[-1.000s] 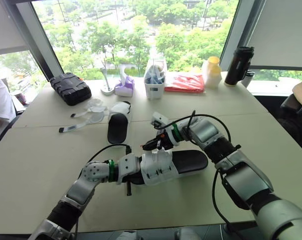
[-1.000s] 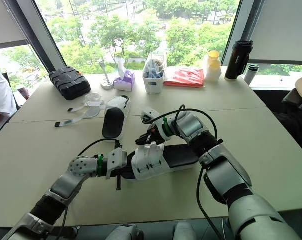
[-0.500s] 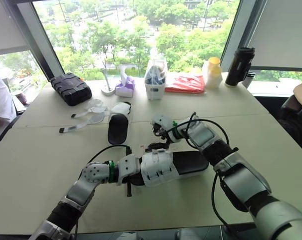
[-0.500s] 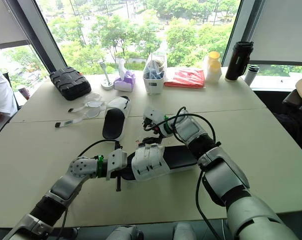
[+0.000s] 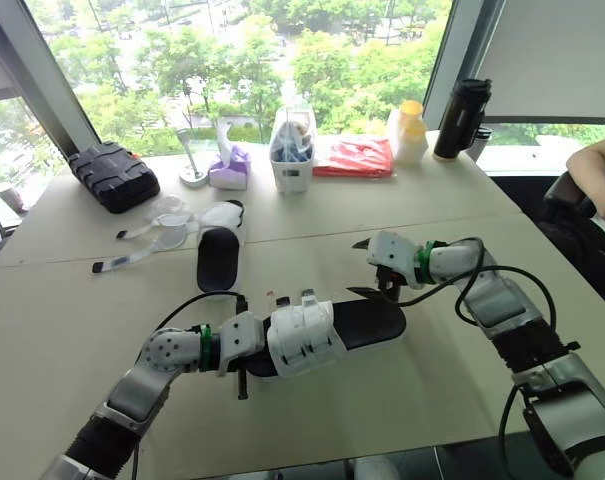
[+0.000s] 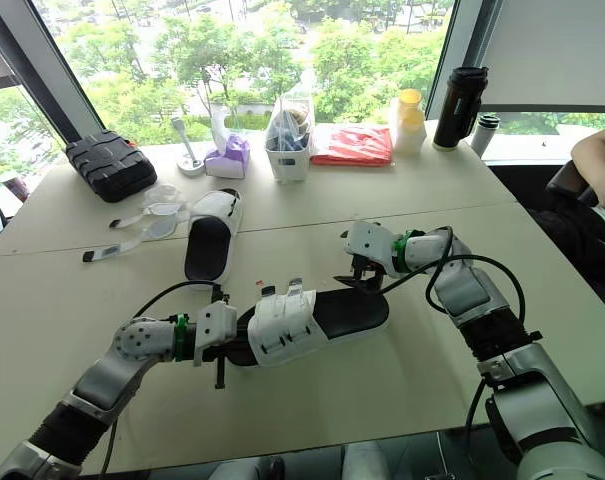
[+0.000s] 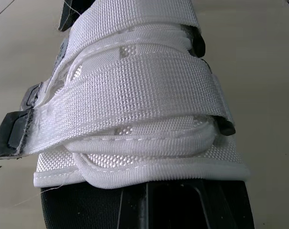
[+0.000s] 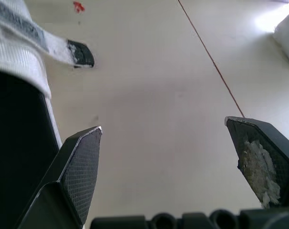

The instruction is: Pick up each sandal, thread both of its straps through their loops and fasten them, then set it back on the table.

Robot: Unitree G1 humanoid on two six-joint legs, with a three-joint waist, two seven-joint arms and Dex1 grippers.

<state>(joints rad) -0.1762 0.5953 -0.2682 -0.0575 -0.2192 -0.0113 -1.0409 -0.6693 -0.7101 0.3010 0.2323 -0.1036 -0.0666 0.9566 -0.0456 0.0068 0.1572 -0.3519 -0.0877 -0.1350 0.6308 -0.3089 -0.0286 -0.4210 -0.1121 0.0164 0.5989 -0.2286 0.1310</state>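
Where the black-soled sandal with the white woven two-strap cuff [image 5: 367,322] lies: flat on the matte beige table [image 5: 452,400], between the two arms, with its toe toward the robot's left and its heel toward the right.
Sole: smooth black, long and round-ended, with a shallow footbed.
Cuff: coarse white mesh webbing with stitched, rolled edges. Two broad straps [image 7: 134,95] cross over it, each ending in a small black tab [image 7: 8,136]. Two tabs stand up at the cuff's far edge.
Left gripper [image 5: 248,358]: at the toe end, against the sandal, with its camera looking closely along the cuff. It is shut, not spread.
Right gripper [image 8: 182,143]: two black wedge-shaped fingers [image 8: 82,162] with fine cross-hatched pads, spread wide and holding nothing. One pad carries a patch of white fluff.
Sandal to right gripper: the gripper sits at the far side of the sole near the heel end, with one finger just beside the sole's edge. Whether they touch cannot be told.
Second black-and-white sandal [image 5: 210,255]: farther off toward the robot's left, by the table's seam, well apart from both grippers.
Far edge of table: ribbed black hard case [image 5: 112,175], purple tissue box [image 5: 228,170], white tub [image 5: 290,165], flat red packet [image 5: 348,157], yellow-capped bottle [image 5: 410,132], tall black tumbler [image 5: 455,118].
Right edge: a person's arm [image 5: 597,185].
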